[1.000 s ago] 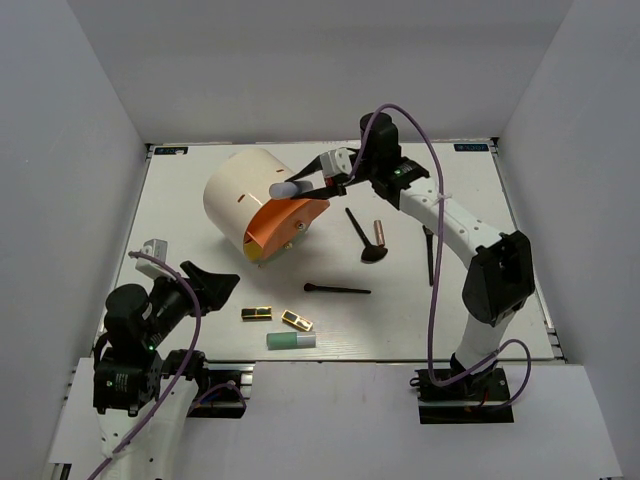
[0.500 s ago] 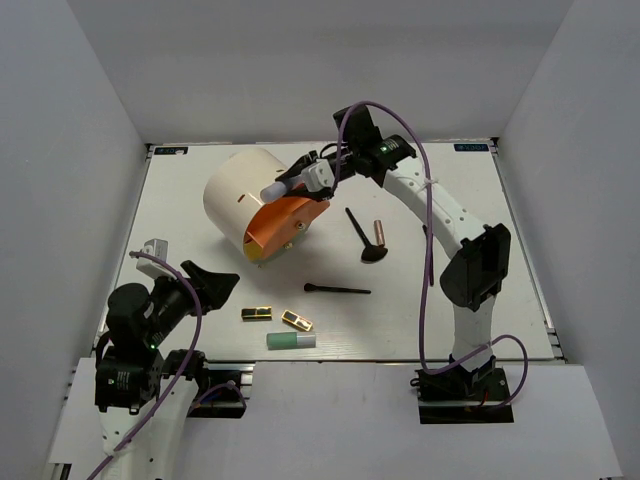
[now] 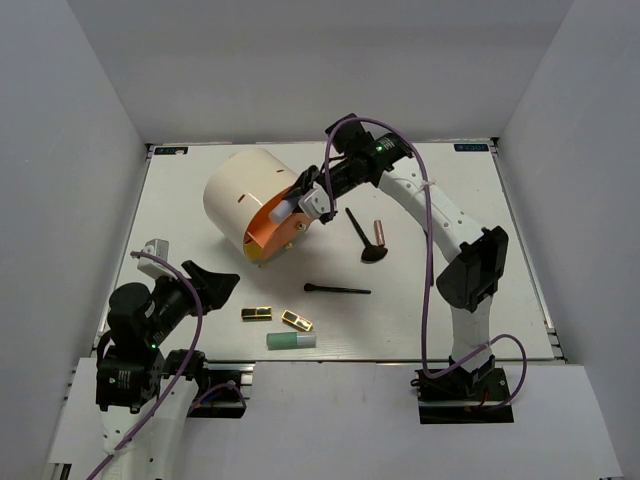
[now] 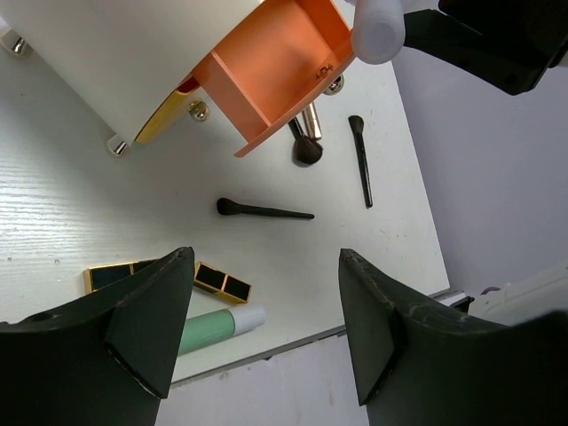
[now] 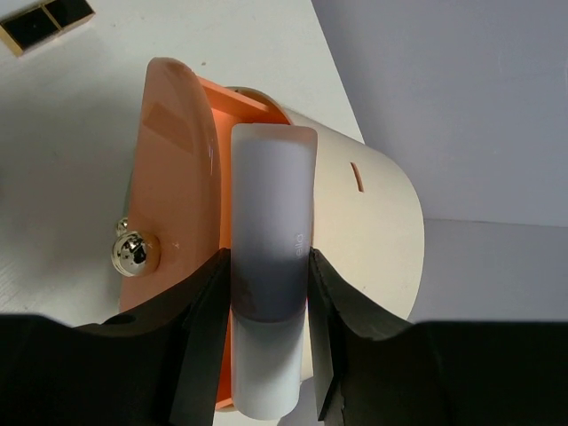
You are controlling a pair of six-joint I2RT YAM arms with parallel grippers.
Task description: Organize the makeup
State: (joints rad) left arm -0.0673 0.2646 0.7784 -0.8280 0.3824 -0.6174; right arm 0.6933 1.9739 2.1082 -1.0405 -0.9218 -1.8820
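My right gripper (image 3: 303, 197) is shut on the white-lavender tube (image 3: 283, 207) and holds it over the open orange drawer (image 3: 272, 228) of the cream cylinder (image 3: 235, 190). In the right wrist view the tube (image 5: 271, 222) points into the drawer (image 5: 173, 177). On the table lie two gold-and-black cases (image 3: 256, 313) (image 3: 296, 320), the mint-green tube (image 3: 290, 341), a black brush (image 3: 337, 289), a round-headed brush (image 3: 362, 236) and the rose-gold lipstick (image 3: 380, 232). My left gripper (image 3: 205, 285) is open and empty, raised at the near left; its view shows the mint tube (image 4: 213, 327) below.
A third black brush (image 3: 429, 256) lies by the right arm, partly hidden behind it. The cylinder stands at the back left on small gold feet (image 4: 197, 110). The table's near edge (image 3: 330, 358) runs just past the mint tube. White walls close three sides.
My right gripper has carried the white-lavender tube a little way down over the open orange drawer. The left arm has not moved.
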